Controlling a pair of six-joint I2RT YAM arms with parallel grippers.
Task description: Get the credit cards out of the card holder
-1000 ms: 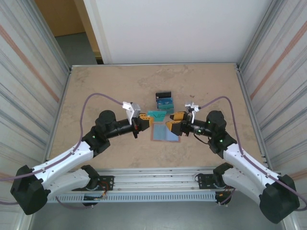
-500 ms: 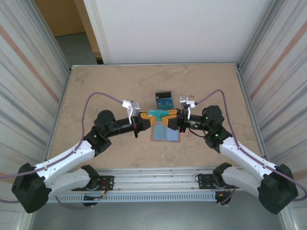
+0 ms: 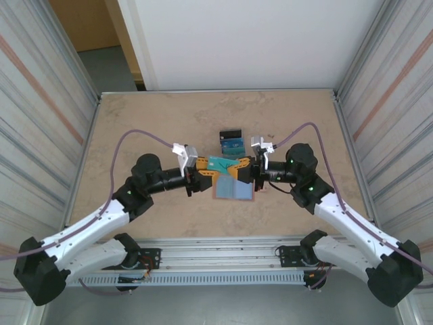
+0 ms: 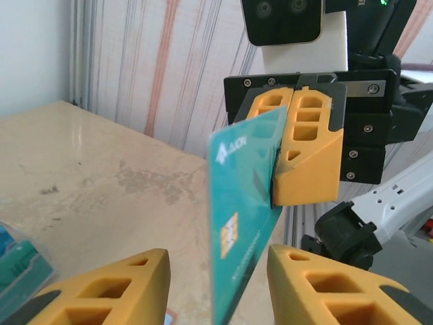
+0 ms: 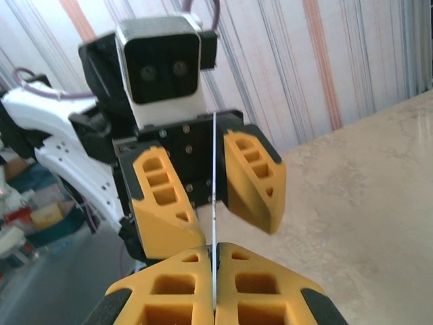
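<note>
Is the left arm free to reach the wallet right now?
Probably yes: the left gripper is open, the right gripper holds the teal card, and the card holder lies open close by.

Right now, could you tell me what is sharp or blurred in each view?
Top external: sharp, evenly lit, shadows faint. Left wrist: teal card a little blurred, lettering smeared, wall behind soft. Right wrist: that card a thin edge-on line, background at left blurred.
</note>
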